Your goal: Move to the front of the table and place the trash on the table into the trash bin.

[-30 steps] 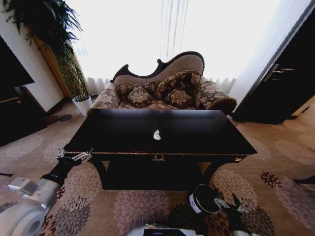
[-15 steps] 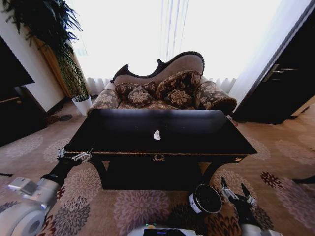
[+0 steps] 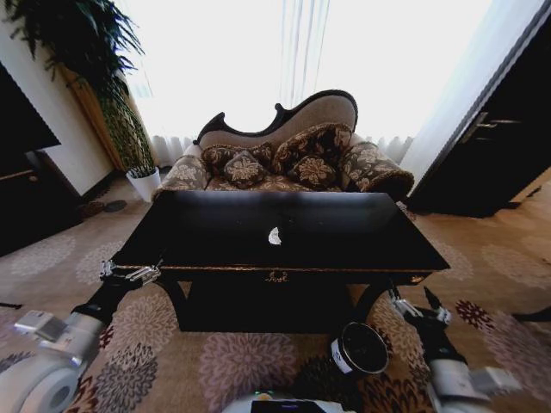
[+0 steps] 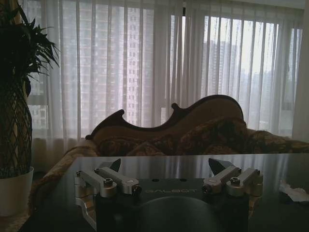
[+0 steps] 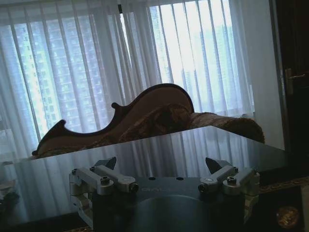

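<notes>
Open left gripper (image 4: 164, 169) base reads, seemingly, "GALBOT".

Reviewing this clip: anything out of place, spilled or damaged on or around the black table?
Only the trash: a crumpled white paper scrap lies mid-table. The trash bin stands upright on the carpet by the table's front. Nothing looks spilled or damaged.

The left gripper (image 3: 131, 273) is held forward on its extended arm, fingers spread; the right gripper (image 3: 417, 306) likewise, fingers apart.
</notes>
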